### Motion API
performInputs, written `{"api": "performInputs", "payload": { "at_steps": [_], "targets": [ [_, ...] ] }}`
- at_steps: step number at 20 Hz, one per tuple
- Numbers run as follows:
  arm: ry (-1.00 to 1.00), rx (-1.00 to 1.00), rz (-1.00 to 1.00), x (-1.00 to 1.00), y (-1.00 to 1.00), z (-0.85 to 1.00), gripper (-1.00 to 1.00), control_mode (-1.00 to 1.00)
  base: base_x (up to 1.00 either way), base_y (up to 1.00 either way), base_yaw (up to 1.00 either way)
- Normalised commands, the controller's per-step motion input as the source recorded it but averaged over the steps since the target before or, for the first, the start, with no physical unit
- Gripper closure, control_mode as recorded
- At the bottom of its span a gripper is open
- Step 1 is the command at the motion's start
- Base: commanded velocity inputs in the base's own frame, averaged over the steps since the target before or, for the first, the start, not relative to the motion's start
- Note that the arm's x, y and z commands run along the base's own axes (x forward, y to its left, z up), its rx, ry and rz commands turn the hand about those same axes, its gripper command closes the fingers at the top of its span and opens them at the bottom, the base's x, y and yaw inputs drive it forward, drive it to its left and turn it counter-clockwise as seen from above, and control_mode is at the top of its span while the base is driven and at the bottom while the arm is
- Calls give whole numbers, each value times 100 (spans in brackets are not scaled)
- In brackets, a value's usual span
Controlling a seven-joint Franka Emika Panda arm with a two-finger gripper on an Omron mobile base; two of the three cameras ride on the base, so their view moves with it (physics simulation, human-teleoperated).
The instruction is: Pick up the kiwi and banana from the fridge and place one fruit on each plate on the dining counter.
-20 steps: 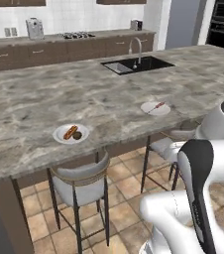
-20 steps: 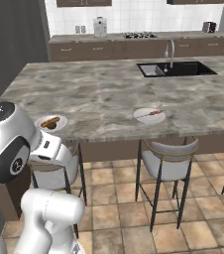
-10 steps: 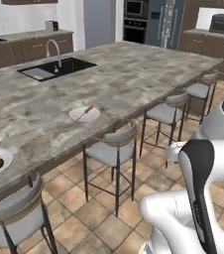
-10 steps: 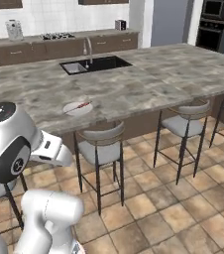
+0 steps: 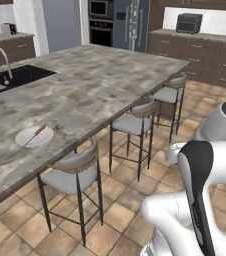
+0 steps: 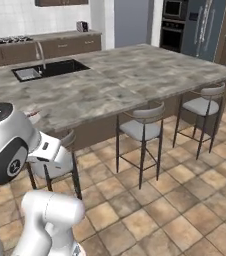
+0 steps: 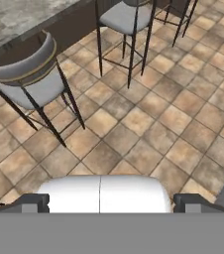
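While the fridge that should hold the kiwi and banana stands shut at the far wall beside the black wall oven, the base has swung round from facing the dining counter square-on. One white plate with a thin red item across it now sits at the counter's near edge above a stool. The hand is open, and the fetch looks only begun.
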Motion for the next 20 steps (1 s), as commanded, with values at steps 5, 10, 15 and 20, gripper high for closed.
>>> {"api": "performInputs", "payload": {
  "at_steps": [5, 10, 15, 20],
  "targets": [
    [0, 0, 0, 0, 0, 0, -100, 100, 82, -100, -19],
    [0, 0, 0, 0, 0, 0, -100, 100, 89, -100, -20],
    [0, 0, 0, 0, 0, 0, -100, 100, 93, -100, -19],
    [0, 0, 0, 0, 0, 0, -100, 100, 94, -100, -17]
  ]
}}
